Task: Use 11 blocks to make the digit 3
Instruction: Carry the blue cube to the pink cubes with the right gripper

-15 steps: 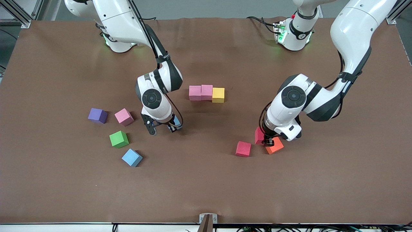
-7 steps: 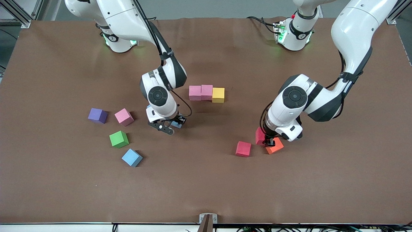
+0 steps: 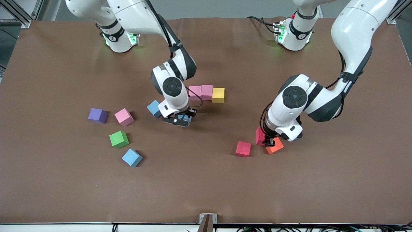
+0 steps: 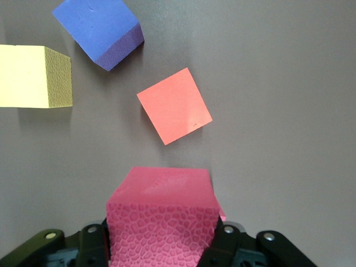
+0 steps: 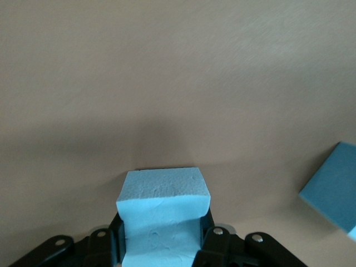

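My right gripper [image 3: 183,119] is shut on a light blue block [image 5: 164,214] and holds it just over the table, beside the row of touching blocks: pink [image 3: 194,92], pink [image 3: 207,92] and yellow [image 3: 218,95]. Another light blue block [image 3: 154,109] lies beside it and also shows in the right wrist view [image 5: 334,189]. My left gripper [image 3: 268,140] is shut on a red block [image 4: 161,214], high over the table near the orange block [image 3: 276,146]. A second red block [image 3: 243,149] lies close by and also shows in the left wrist view [image 4: 174,105].
Toward the right arm's end lie loose blocks: purple [image 3: 97,115], pink [image 3: 124,116], green [image 3: 118,139] and light blue [image 3: 132,157]. The brown table [image 3: 206,187] runs bare toward the front camera.
My right gripper has carried its light blue block toward the pink and yellow row, uncovering the other light blue block. The left arm has not moved.
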Available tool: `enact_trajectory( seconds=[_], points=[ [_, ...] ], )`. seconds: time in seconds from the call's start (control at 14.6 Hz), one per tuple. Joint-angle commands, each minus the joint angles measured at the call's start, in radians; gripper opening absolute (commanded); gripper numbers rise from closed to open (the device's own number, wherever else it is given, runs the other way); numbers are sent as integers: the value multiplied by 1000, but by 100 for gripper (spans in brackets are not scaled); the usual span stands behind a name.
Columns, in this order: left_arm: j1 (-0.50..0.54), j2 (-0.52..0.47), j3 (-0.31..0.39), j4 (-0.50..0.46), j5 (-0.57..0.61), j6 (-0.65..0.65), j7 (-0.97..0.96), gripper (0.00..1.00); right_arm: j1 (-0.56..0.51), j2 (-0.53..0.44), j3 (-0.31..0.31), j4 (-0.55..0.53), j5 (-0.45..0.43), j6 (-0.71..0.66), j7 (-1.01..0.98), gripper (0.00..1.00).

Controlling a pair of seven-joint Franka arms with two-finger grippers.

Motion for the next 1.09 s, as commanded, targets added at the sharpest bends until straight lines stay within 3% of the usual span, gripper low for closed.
enact_trajectory(
  seconds=[0.0, 0.41, 1.03],
  points=[
    [7, -25, -3, -9, -21, -6, 18, 47, 44, -21, -20, -21, -11, 13, -4, 0],
    [7, -25, -3, -9, -21, -6, 17, 47, 101, -18, -29, -32, -74, 18, 13, 0],
    [7, -23, -3, -11, -21, -6, 18, 47, 116, -14, -26, -35, -85, 18, 25, 0]
  ],
)
